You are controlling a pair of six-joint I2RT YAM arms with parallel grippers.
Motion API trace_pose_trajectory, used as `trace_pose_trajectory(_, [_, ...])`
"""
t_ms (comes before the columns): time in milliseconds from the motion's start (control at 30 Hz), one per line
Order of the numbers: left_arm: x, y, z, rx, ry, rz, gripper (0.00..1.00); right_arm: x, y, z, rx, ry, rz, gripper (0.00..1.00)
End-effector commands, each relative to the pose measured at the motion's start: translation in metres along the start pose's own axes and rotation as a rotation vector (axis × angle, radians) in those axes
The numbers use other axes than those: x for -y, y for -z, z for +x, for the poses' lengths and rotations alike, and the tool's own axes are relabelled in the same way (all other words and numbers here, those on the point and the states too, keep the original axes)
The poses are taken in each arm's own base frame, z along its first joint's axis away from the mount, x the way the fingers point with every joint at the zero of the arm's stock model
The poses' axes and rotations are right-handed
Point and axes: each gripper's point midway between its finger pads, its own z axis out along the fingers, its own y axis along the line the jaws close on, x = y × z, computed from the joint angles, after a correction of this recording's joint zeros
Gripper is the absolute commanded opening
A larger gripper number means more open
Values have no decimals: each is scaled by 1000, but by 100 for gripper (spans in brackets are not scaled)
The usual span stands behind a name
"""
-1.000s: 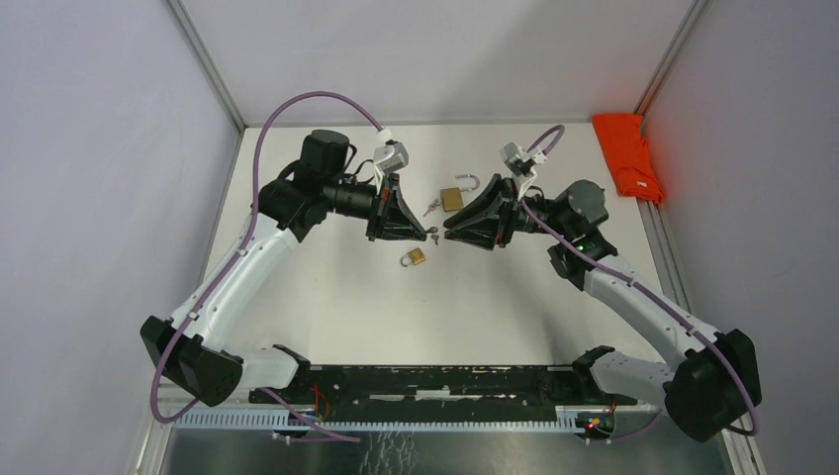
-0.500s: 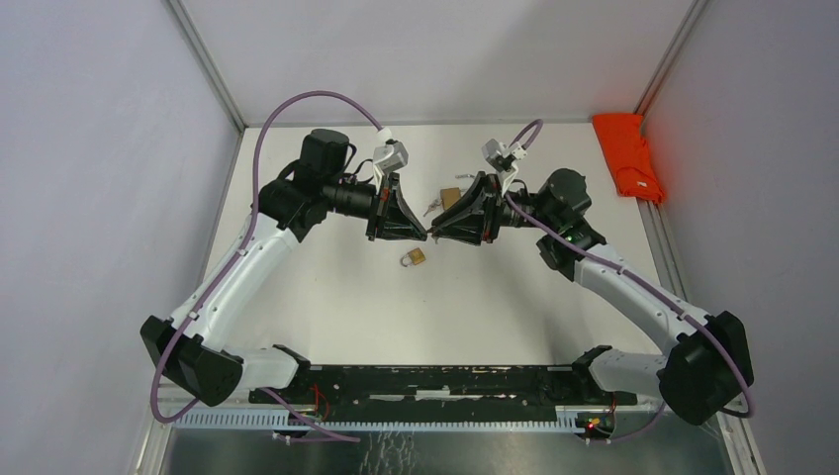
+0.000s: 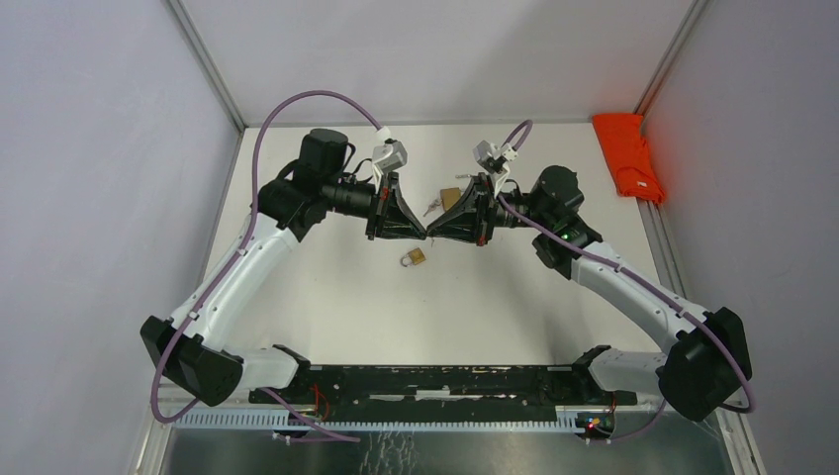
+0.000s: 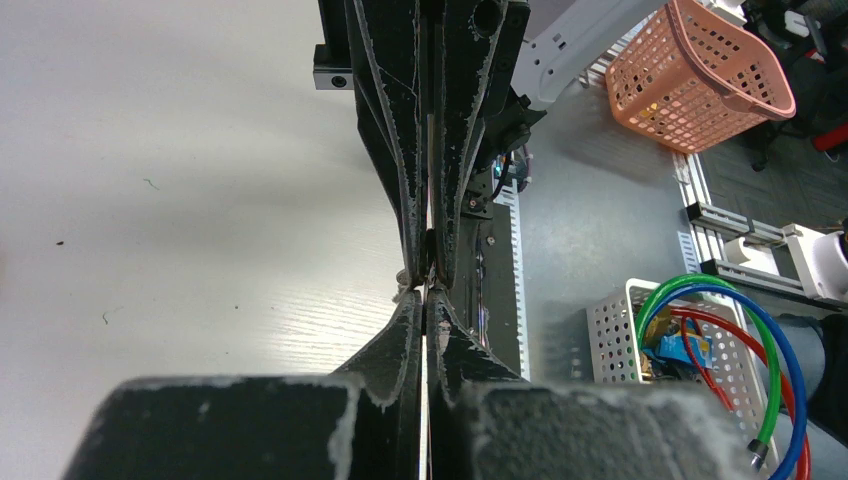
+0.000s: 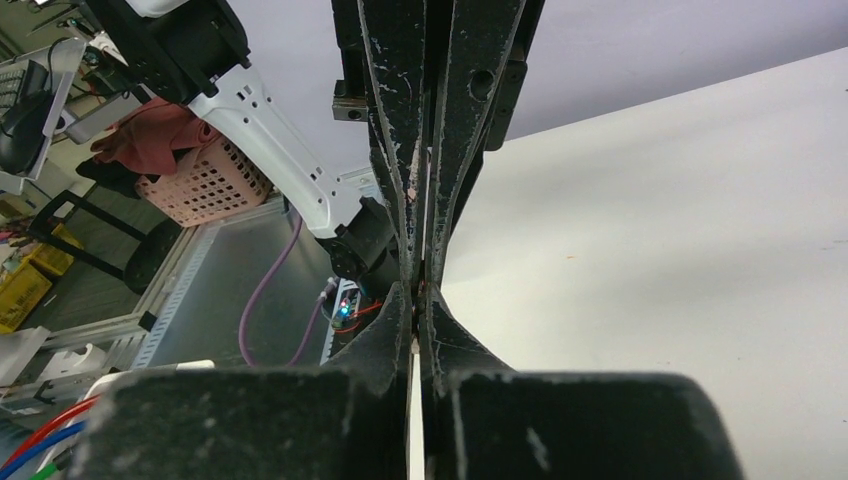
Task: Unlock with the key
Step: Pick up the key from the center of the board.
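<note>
The key would be light, stiff, thin and slick metal, so a pinch could let it pivot or slip. The flat bow looked the best place to hold it, with the blade left free and in line with the keyhole. The small padlock [image 3: 414, 257] would be heavier for its size, hard and apt to slide on the table [image 3: 336, 287], so it would want steadying by its body, clear of the shackle. The left gripper [image 3: 424, 236] and right gripper [image 3: 433, 237] met tip to tip above the table, both with jaws pressed together and no gap in either wrist view. The key itself could not be made out. It was judged to be pinched where the tips met, and a pale speck [image 4: 404, 289] at that join might have been part of it, though it was too small to tell. Which gripper bore it could not be told either. The small padlock lay on the table just on the near side of the tips, touched by neither. A larger padlock [image 3: 450, 196] lay behind the right gripper with more keys [image 3: 430, 208] beside it.
</note>
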Motion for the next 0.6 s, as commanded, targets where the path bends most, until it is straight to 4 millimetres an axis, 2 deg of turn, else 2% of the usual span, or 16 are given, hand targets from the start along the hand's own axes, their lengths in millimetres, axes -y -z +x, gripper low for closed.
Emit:
trace_pose_trajectory(0, [11,2,-12,32,-61,34,4,1,-2,-17,39,56,34,0])
trace_pose_trajectory(233, [7,2,-13,33,-59,15,5,6,2,-18,43,65,89,0])
trace_pose_trajectory(400, [1,3,-16,39,-56,-34,24,11,6,-23,54,83,157,0])
trace_pose_trajectory(567, [-9,8,-27,73,-68,-140,32,19,19,-29,65,109,264,0])
